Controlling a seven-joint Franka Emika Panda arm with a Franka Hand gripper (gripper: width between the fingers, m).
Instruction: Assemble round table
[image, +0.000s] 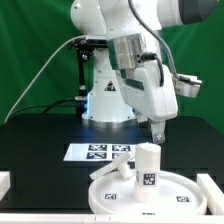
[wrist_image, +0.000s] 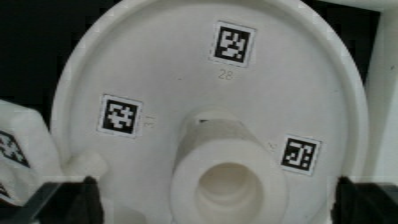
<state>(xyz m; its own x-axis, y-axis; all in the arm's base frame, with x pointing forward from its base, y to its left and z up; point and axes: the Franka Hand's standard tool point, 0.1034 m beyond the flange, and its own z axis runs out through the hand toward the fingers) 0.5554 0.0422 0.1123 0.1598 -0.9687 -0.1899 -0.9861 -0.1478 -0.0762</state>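
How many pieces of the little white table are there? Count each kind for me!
Round disc: 1
Leg, standing upright on the disc: 1
Foot piece, lying by the leg: 1
Total: 3

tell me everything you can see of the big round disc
The round disc is white and plastic-looking, with a raised rim. It lies flat on the black table, nearer the exterior camera than the marker board. Its face carries three black-and-white square tags around a raised centre, where the thick cylindrical leg stands upright.
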